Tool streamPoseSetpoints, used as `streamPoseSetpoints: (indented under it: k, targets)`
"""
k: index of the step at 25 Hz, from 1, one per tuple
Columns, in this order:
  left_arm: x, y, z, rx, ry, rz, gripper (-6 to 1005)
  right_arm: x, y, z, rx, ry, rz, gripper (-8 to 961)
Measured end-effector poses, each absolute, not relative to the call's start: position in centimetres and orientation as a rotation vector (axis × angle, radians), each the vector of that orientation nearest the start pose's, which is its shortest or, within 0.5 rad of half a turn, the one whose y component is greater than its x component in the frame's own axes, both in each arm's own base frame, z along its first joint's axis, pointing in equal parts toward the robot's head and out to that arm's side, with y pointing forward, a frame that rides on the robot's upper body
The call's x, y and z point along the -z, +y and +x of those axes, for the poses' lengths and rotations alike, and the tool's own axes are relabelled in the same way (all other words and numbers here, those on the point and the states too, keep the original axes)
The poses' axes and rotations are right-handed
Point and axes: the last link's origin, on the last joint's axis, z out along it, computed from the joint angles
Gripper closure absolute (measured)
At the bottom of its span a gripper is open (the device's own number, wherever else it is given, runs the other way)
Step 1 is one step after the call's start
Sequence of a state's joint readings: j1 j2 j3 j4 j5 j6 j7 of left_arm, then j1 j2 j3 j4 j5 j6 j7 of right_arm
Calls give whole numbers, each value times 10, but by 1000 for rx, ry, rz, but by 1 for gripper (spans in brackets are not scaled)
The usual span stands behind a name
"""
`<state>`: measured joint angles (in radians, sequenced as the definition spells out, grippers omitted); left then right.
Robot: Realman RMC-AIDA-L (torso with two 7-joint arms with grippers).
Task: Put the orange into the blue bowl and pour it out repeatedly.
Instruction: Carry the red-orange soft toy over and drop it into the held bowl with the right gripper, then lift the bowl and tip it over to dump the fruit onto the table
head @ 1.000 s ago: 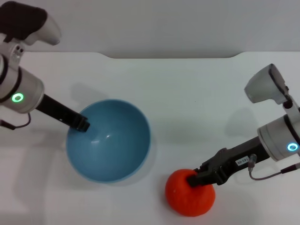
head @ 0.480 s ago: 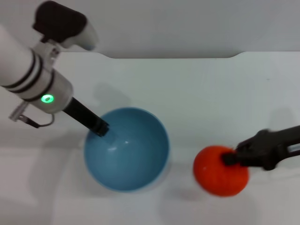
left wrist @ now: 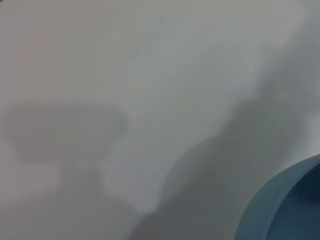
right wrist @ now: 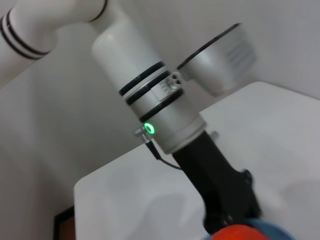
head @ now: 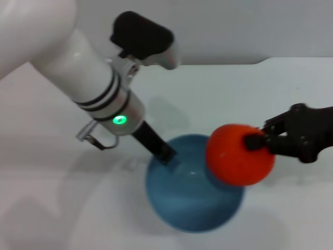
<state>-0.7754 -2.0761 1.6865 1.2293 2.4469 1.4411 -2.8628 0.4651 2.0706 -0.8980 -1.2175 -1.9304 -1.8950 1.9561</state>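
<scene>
Left arm (head: 78, 73) is a chunky glossy white tube with two thin black bands near the wrist, then a silver-grey collar with a small glowing green ring light (head: 119, 120). A thin grey cable loop (head: 92, 139) hangs off that collar. There's a grey camera pod with a black top (head: 143, 39) bolted on the side. Past the collar it narrows to a matte black gripper body (head: 153, 141). The right gripper (head: 255, 141) is all matte black and blocky, knuckled links.
</scene>
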Motion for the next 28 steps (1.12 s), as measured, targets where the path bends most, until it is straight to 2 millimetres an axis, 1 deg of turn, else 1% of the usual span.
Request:
streamPoseSetpoints:
  k: [1,4,7,12,14,16,17,18,19,21,23,24,27,28]
  targets:
    - [71,347,-113,-506,-959,-2699,1000,-56,305,191,-576,706,-3009,889]
    - [75,346,-105,-479,-956,-2730,1000,-40,305,185,-542,664,-3084,877]
    - [76,346,-103,-469,-959,-2735,999,-30,307,186,-486,681,-3112,864]
    - [73,348,-107,-460,-974,-2725,999,-32,308,188,-479,690,-3098,842]
    - [73,348,-108,-454,-972,-2723,999,-36,309,190,-494,707,-3070,755]
    - [72,351,-110,-439,-958,-2710,1000,-46,311,196,-536,751,-3005,668]
    - [69,354,-113,-412,-933,-2690,1000,-58,314,204,-582,840,-2919,625]
    - [69,354,-113,-412,-933,-2690,1000,-58,314,204,-582,840,-2919,604]
    - [67,354,-114,-401,-924,-2687,1000,-63,315,209,-587,891,-2878,582]
    - [63,352,-116,-355,-889,-2683,1000,-76,314,227,-552,1020,-2785,540]
    - [55,348,-115,-254,-825,-2676,1000,-83,311,242,-503,1113,-2723,497]
    - [49,346,-113,-174,-778,-2661,1000,-86,308,253,-464,1174,-2679,500]
    - [37,343,-112,-39,-700,-2602,1000,-92,298,277,-372,1294,-2587,505]
    - [32,342,-110,12,-660,-2572,1000,-93,295,283,-359,1319,-2567,505]
